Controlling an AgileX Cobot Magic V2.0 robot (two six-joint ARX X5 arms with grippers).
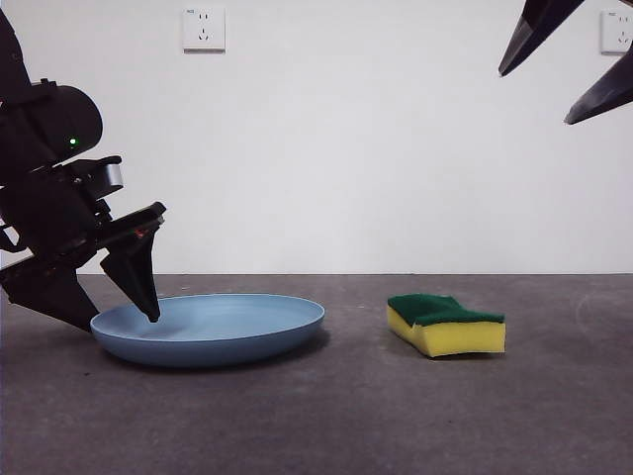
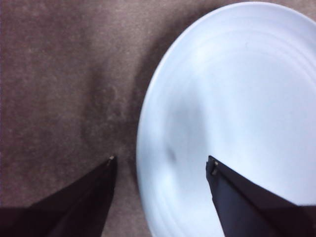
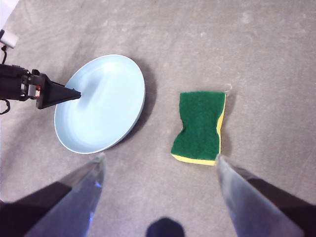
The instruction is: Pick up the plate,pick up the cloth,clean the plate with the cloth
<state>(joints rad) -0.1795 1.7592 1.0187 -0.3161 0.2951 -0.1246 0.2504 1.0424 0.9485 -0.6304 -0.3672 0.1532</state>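
The light-blue plate (image 1: pixel 218 327) lies flat on the grey table, left of centre. My left gripper (image 1: pixel 119 319) is open and low at the plate's left rim. One jaw is over the plate's inside and the other is outside the rim, as the left wrist view (image 2: pixel 162 159) shows over the plate (image 2: pixel 237 98). The cloth, a yellow sponge with a green top (image 1: pixel 447 324), lies to the right of the plate, apart from it. My right gripper (image 1: pixel 536 97) is open and empty, high above the sponge (image 3: pixel 200 126). The right wrist view also shows the plate (image 3: pixel 106 106).
A white wall with two sockets (image 1: pixel 203 28) stands behind the table. Bare grey table surface (image 1: pixel 356 416) lies between the plate and the sponge and in front of both.
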